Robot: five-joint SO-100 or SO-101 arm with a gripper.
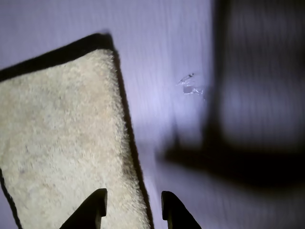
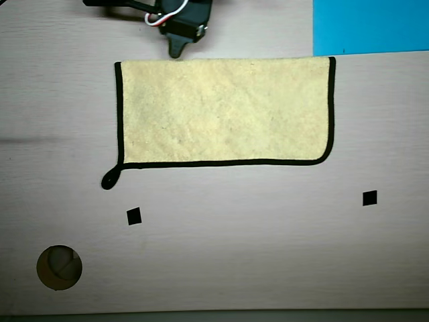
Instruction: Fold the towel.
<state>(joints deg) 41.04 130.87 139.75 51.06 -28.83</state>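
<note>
The towel lies flat on the pale table as a wide yellow rectangle. Black edging runs along its left, bottom and right sides, while the top side shows none. A small black loop sticks out at its lower left corner in the overhead view. My gripper hovers just beyond the towel's top edge, left of centre. In the wrist view the towel fills the left half. The gripper is open, its two dark fingertips straddling the towel's top side with nothing held between them.
A blue sheet covers the top right corner of the table. Two small black squares mark the table below the towel. A round hole sits at the lower left. The arm casts a dark shadow in the wrist view.
</note>
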